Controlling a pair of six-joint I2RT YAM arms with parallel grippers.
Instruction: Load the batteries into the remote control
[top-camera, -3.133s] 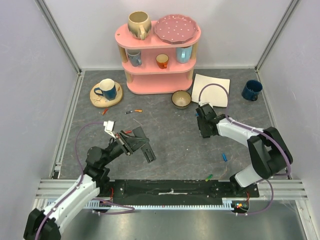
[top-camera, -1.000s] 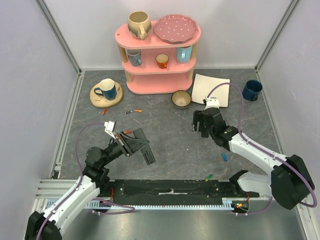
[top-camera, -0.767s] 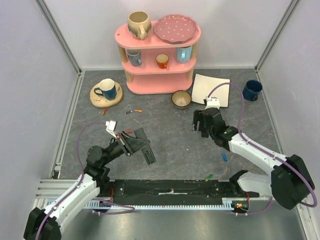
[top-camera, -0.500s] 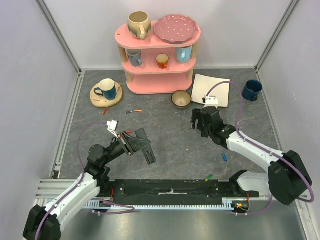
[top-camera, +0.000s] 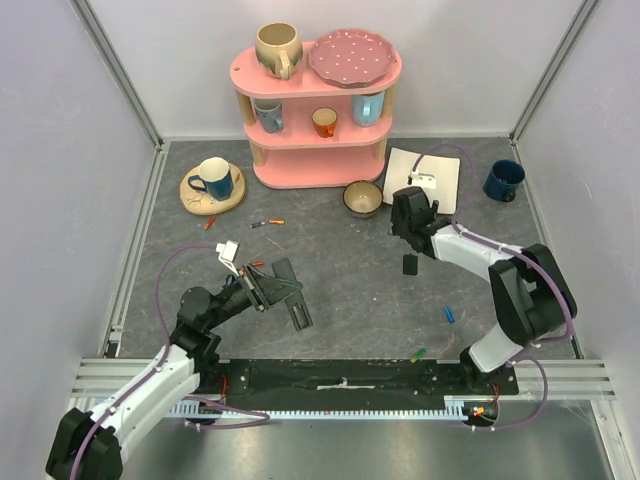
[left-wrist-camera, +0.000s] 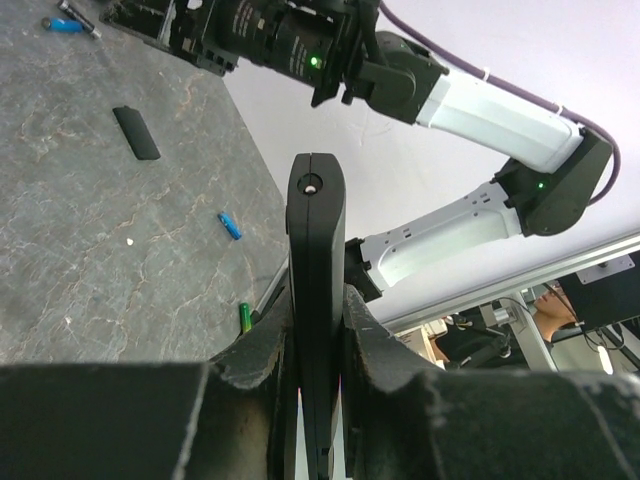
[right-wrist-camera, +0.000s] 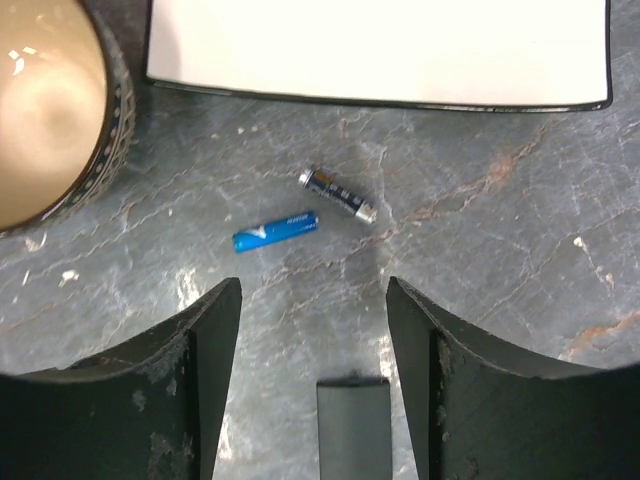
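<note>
My left gripper (top-camera: 270, 285) is shut on the remote control (top-camera: 293, 301), a black slab held edge-up above the table's front left; the left wrist view has it clamped between the fingers (left-wrist-camera: 316, 210). My right gripper (top-camera: 405, 232) hangs open over the table between bowl and napkin. Just beyond its fingertips lie a blue battery (right-wrist-camera: 276, 231) and a dark battery (right-wrist-camera: 338, 195). A small flat black cover (top-camera: 410, 265) lies on the table under that gripper, also seen between its fingers (right-wrist-camera: 352, 425). More batteries lie about: blue (top-camera: 449, 313), green (top-camera: 417, 354), orange (top-camera: 272, 222).
A tan bowl (top-camera: 362, 198) and a white napkin (top-camera: 422, 178) flank the right gripper. A pink shelf (top-camera: 318, 120) with cups and a plate stands at the back. A blue mug on a coaster (top-camera: 212, 180) is back left, a dark blue cup (top-camera: 503, 181) back right.
The right gripper has swung back toward the napkin and bowl. The small black cover now lies on the table by itself. The left arm with the remote has barely moved.
</note>
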